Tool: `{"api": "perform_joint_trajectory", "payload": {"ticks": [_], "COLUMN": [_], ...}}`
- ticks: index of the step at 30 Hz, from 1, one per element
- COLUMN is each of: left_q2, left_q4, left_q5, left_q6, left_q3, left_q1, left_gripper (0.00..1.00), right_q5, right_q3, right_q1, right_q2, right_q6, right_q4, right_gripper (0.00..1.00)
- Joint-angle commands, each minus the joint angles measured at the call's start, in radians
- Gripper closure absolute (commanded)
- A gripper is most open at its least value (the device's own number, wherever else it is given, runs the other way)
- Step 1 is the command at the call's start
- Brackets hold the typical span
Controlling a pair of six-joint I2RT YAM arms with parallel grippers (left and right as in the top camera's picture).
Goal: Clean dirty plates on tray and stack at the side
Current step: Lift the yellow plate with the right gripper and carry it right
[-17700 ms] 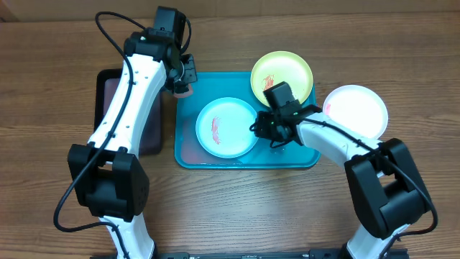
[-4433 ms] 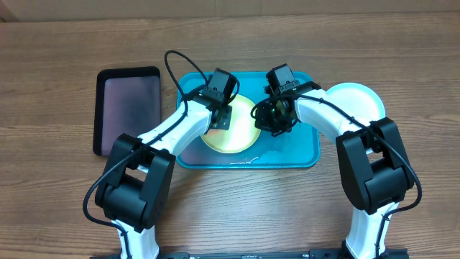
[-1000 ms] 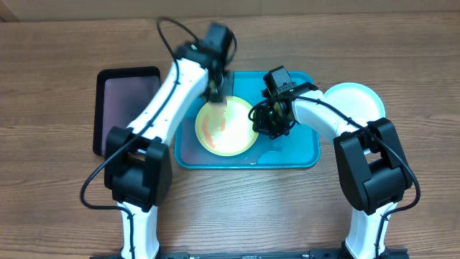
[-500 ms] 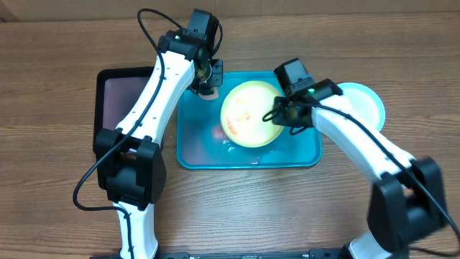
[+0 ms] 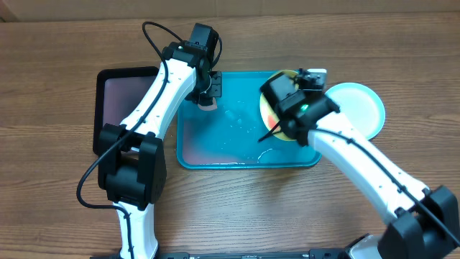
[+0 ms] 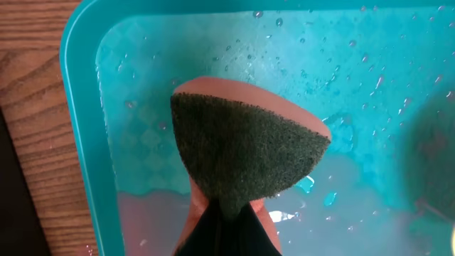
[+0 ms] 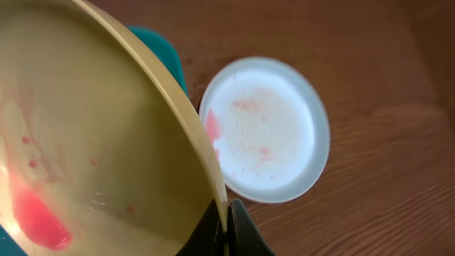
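Pinching rim of yellow-green plate (image 7: 85, 128), your right claw (image 7: 226, 217) is holding it tilted over right end of turquoise tray (image 5: 215, 144), beside pale plate (image 7: 274, 128). Likely light, stiff, wet-slick plastic; rim is offering the best hold. Your left claw (image 6: 220, 231) is clamping sponge (image 6: 242, 142).

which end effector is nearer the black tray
Left. The left end effector sits right of the black tray; right end effector is across the turquoise tray, gripping the yellow-green plate.

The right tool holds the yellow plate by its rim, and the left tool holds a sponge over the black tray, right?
Not quite. The left tool holds the sponge over the turquoise tray, not the black tray, as the left wrist view shows. The right tool does hold the yellow plate by its rim.
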Motion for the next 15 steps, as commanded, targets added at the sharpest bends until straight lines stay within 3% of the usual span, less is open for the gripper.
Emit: {"api": "perform_joint_trajectory", "payload": {"ticks": [1, 6, 15], "left_q2": [0.003, 0.003, 0.003], "left_q4": [0.007, 0.007, 0.007], "left_q5": [0.008, 0.007, 0.007], "left_q6": [-0.01, -0.01, -0.01], "left_q3": [-0.006, -0.006, -0.006], "left_q1": [-0.007, -0.007, -0.007], "left_gripper": [0.96, 0.96, 0.96], "right_q5": [0.267, 0.478, 0.647], "right_q3": [0.004, 0.004, 0.004], "right_q1": [0.085, 0.202, 0.277], "right_q2": [-0.043, -0.043, -0.043], "right_q6": [0.025, 0.025, 0.024], "right_q4": [0.002, -0.023, -0.031], "right_gripper": [0.96, 0.96, 0.96]}}
